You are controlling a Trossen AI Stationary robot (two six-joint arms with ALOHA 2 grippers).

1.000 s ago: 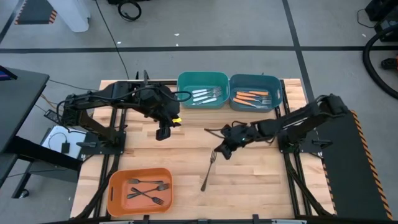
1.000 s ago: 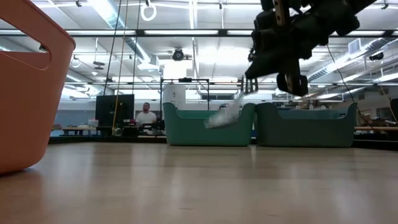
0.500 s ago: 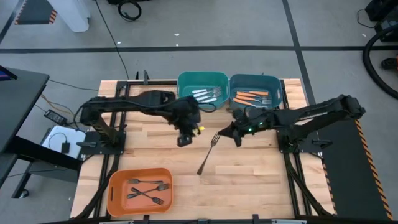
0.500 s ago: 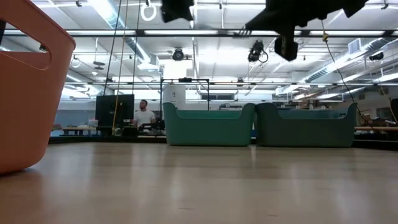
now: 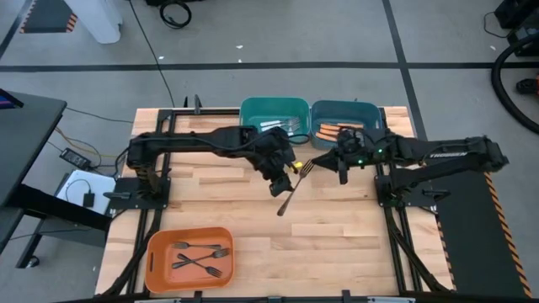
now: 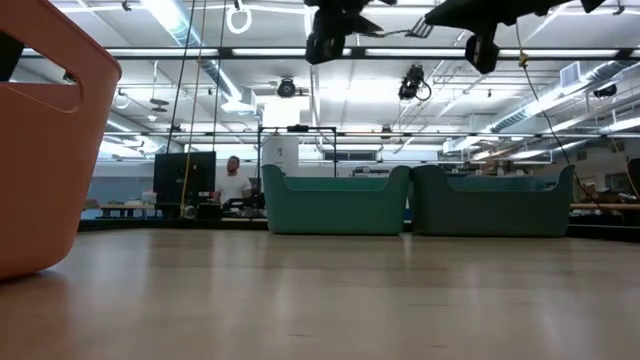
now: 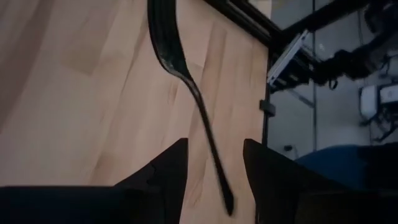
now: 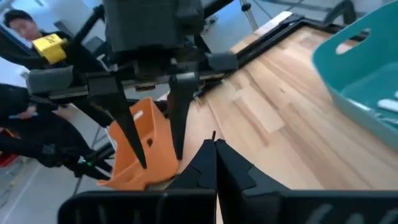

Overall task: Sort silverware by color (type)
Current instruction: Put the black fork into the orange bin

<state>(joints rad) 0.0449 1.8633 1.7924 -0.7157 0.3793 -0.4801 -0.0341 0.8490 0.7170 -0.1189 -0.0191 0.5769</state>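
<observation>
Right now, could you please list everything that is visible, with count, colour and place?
Dark fork: one, all dark, in the air above the table middle, its tines end held by the right gripper, its handle between the left gripper's open fingers.
White-handled forks: several, in the left teal bin.
Orange-handled forks: several, in the right teal bin.
Dark forks: several, crossed, in the orange bin, near left corner.
Table: one, light wood.
People: one, far in the room behind, and at least one nearer, in dark clothes, beyond the orange bin.
Left gripper: open, around the fork's handle.
Right gripper: shut on the fork.
</observation>
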